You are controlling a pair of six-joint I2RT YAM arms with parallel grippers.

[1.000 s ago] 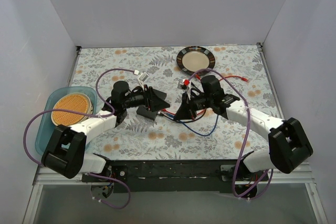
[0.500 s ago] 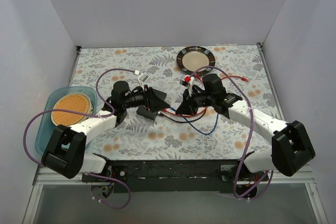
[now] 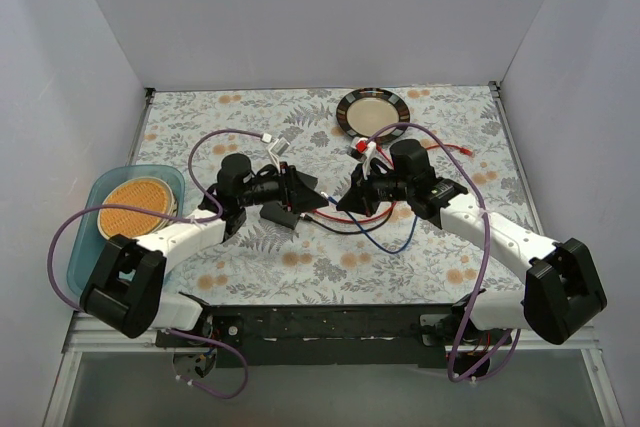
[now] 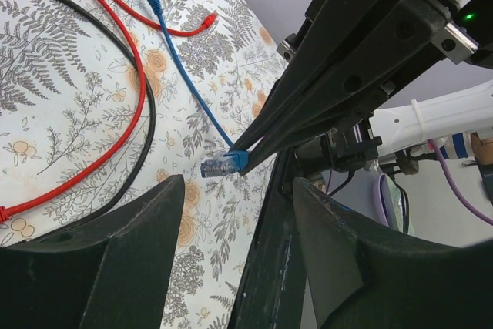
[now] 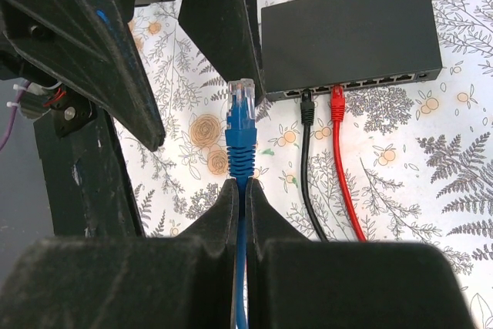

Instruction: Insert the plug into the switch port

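The black switch (image 5: pixel 350 32) lies flat on the floral cloth, with its port row (image 5: pixel 362 82) along the near edge. A black cable (image 5: pixel 306 105) and a red cable (image 5: pixel 337 105) sit in two ports. My right gripper (image 5: pixel 240 184) is shut on the blue plug (image 5: pixel 242 125); its clear tip is clear of the ports, left of the switch's left end. In the top view the right gripper (image 3: pixel 345 205) is just right of the switch (image 3: pixel 280 215). My left gripper (image 4: pixel 235 186) is open and empty, facing the blue plug (image 4: pixel 223 165). One left finger (image 5: pixel 219 21) stands at the switch's left corner.
A dark-rimmed plate (image 3: pixel 373 112) is at the back. A blue tray (image 3: pixel 90 197) holding an orange disc is at the left. Red (image 4: pixel 131 82), black (image 4: pixel 150 125) and blue (image 4: pixel 181 75) cables loop over the cloth between the arms.
My right arm has swung a little away from me with the blue plug. The left gripper has edged slightly right.
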